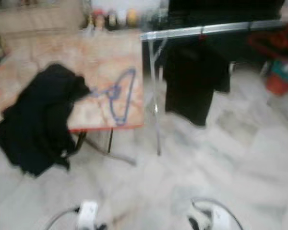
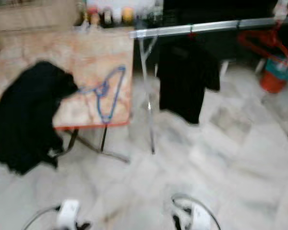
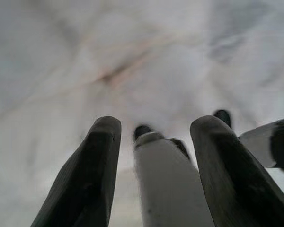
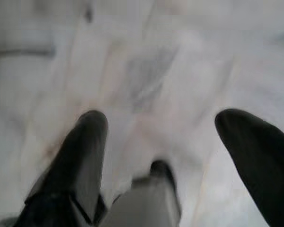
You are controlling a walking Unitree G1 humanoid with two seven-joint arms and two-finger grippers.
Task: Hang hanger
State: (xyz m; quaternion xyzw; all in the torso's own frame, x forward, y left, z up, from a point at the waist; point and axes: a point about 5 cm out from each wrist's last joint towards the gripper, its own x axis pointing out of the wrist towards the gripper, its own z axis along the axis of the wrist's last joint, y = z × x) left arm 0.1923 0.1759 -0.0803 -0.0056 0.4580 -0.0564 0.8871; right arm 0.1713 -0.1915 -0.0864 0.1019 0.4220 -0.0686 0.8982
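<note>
Even, soft daylight throughout; all four views motion-blurred. The pale marble floor (image 1: 221, 158) reads bright and washed out, with faint, diffuse shadows and no glare.

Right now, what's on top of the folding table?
On the marble-patterned table lie a blue hanger and a black garment draped over its near corner. Whatever lies under the garment is hidden.

A marbled tabletop (image 1: 105, 57) with a red front edge stands ahead of the jaws, to their left. On it lies a blue hanger (image 1: 121, 96), and beside that a black garment (image 1: 43, 117) drapes over the front edge. A pale marble floor (image 1: 216, 163) lies beneath.
</note>
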